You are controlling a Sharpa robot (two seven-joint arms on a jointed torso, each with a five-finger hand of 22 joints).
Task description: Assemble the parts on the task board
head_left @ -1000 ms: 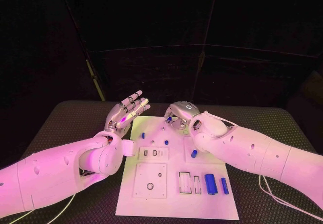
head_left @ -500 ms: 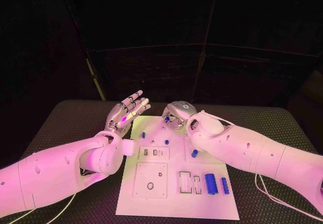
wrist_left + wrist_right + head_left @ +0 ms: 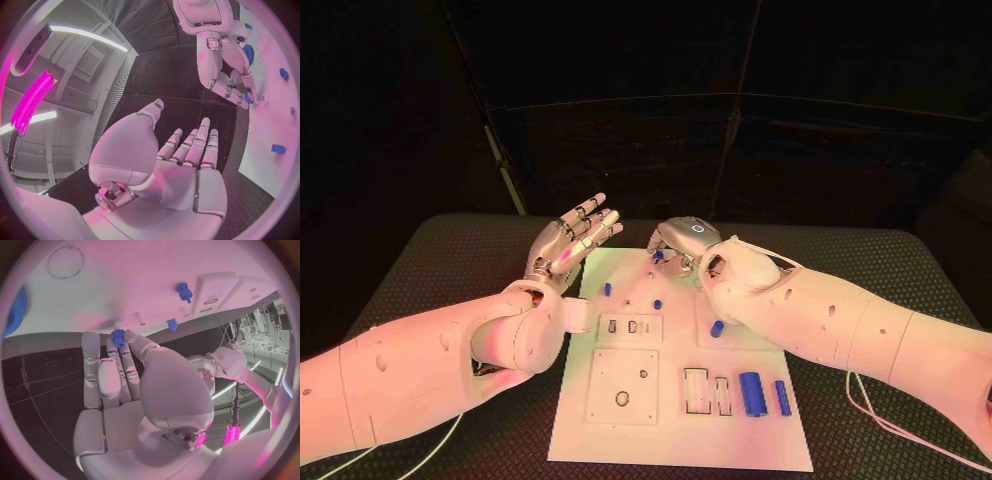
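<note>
Gear (image 3: 118, 337) half-hidden, pinched in right hand (image 3: 681, 243) fingers (image 3: 139, 343); left hand (image 3: 571, 243) fingers apart.

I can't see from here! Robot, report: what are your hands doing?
Left hand open, raised beside the task board. Right hand pinching a small blue part at the board's far end. Nothing in the way.

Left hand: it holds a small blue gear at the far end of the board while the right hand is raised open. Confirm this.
Wrong hands. The right hand pinches the blue gear in its fingers, as the right wrist view shows; the left hand is raised open beside the board.
</note>
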